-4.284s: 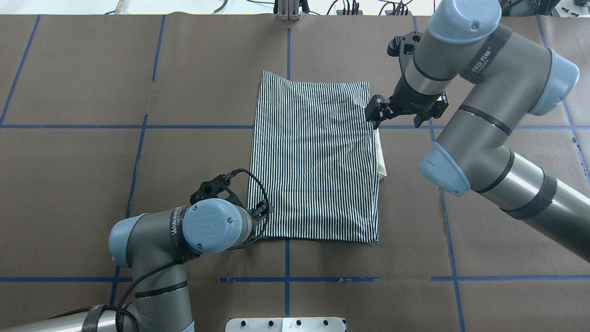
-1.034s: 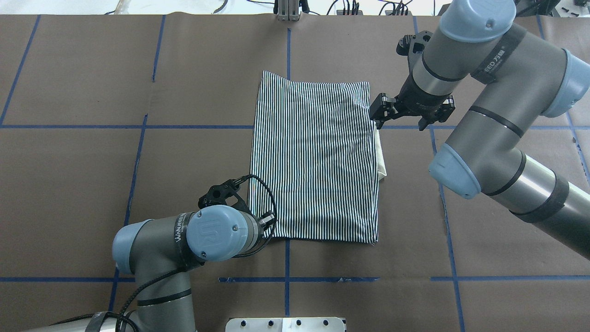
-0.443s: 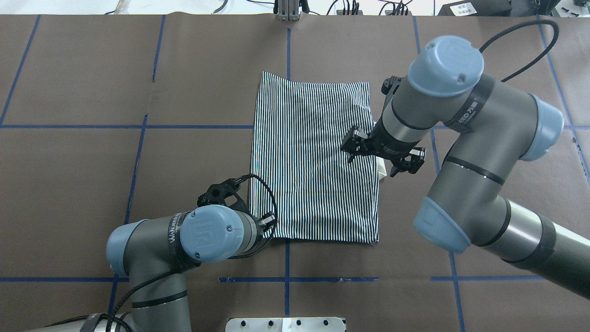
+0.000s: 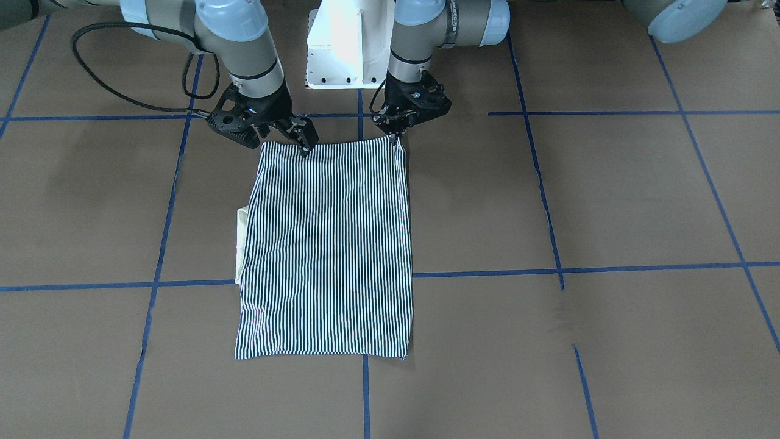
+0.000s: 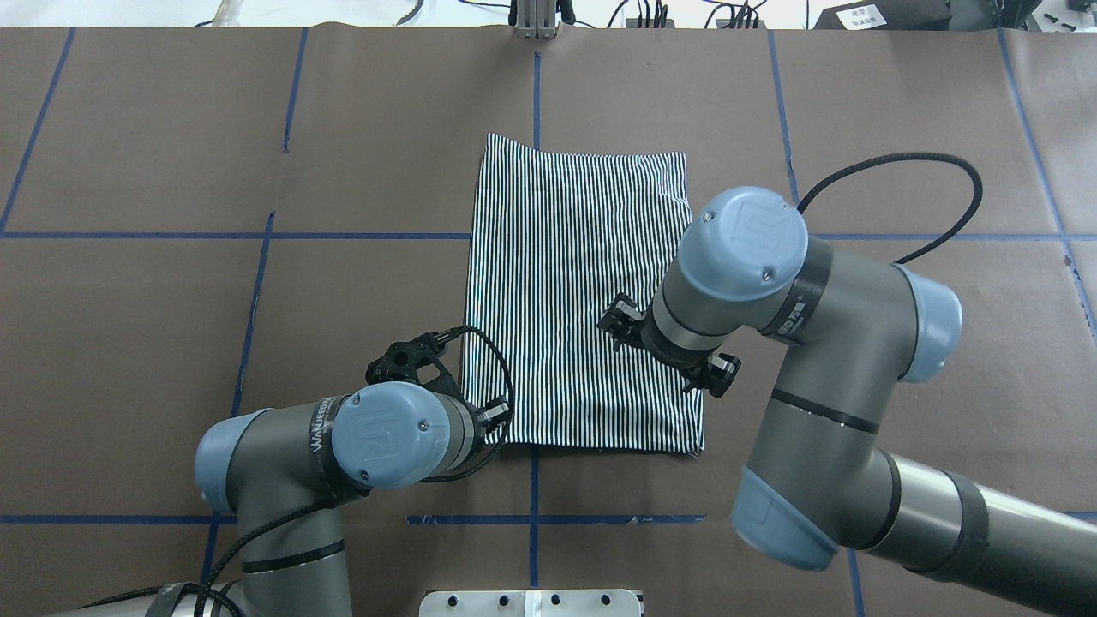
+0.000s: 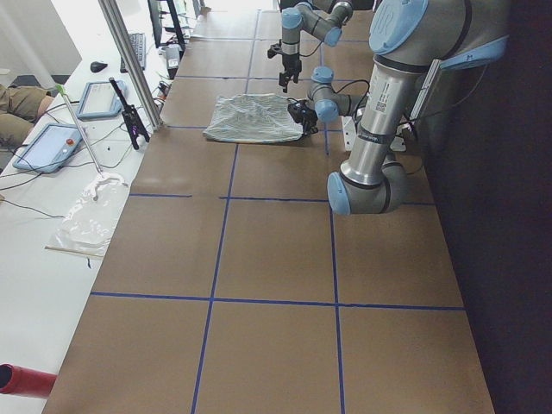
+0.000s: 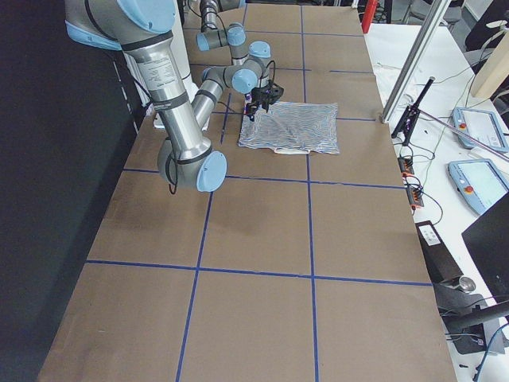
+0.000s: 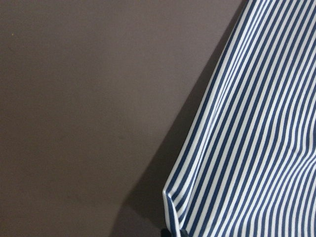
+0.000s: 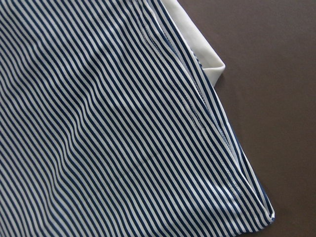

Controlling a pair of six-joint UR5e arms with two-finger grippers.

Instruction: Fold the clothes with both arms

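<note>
Ref: pedestal [image 4: 341, 42]. Nearest it, the left gripper [image 4: 397, 133] sits just out from the pedestal's left front corner. It is clamped on the near-left corner of the shirt [image 4: 329, 244]; the left wrist view shows that corner drawn up into a small peak. The right gripper [image 4: 274, 133] sits just out from the pedestal's right front corner, over the shirt's near-right corner, jaws spread, holding nothing. The right wrist view looks down on that corner lying flat, so the gripper is above the cloth, not on it. Shirt: folded to a plain striped rectangle, flat on the table cover [image 4: 609, 201], straight out from the pedestal, offset a little to the robot's right. Its long axis runs directly away from the pedestal; the stripes run the same way. The collar [image 4: 242, 244] pokes out sideways from the right long edge, about midway along, pointing to the robot's right. Near short edge close to the pedestal; left long edge straight; far short edge slightly skewed, its left corner farthest out. A tape line [image 4: 487, 272] passes under the shirt past mid-length. Brown cover shows on every side: a narrow strip toward the pedestal, broad stretches left, right and beyond the far edge. Past the table's far side, tablets [image 6: 103, 97] lie on a white bench [image 6: 34, 207].
</note>
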